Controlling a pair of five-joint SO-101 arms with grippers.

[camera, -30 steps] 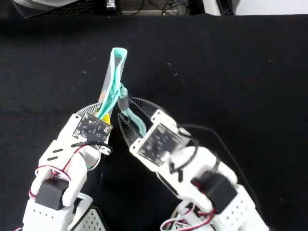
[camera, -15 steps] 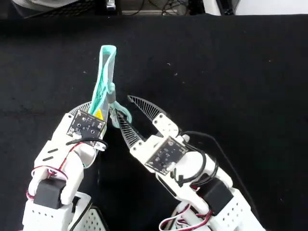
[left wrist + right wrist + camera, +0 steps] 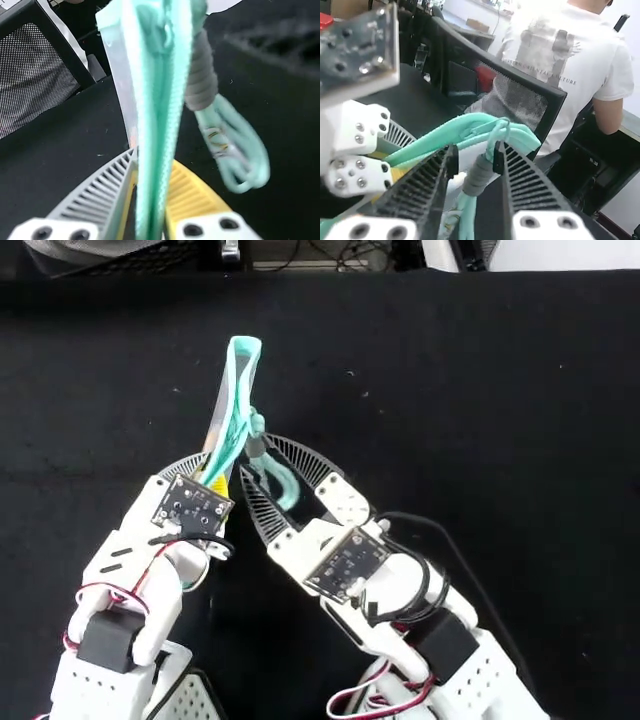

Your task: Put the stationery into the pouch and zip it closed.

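Pouch [image 3: 238, 390]: held off the table [image 3: 480, 390], thin edge up, with its long axis running straight out from the pincer that grips it.
Left pincer [image 3: 150, 165]: clamped on the pouch's near end, one finger on each face.
Zip pull [image 3: 479, 172]: a grey sleeve on the pouch's zip edge, about midway along, with a teal cord loop [image 3: 282, 487] hanging from it.
Right pincer [image 3: 275, 485]: just beside the pouch on the zip side. Its jaws are apart and straddle the pull and cord, not yet closed on them.
Nearer arm: the right arm.
Zip travel: likely along the pouch's long axis, so the pull must run parallel to it.
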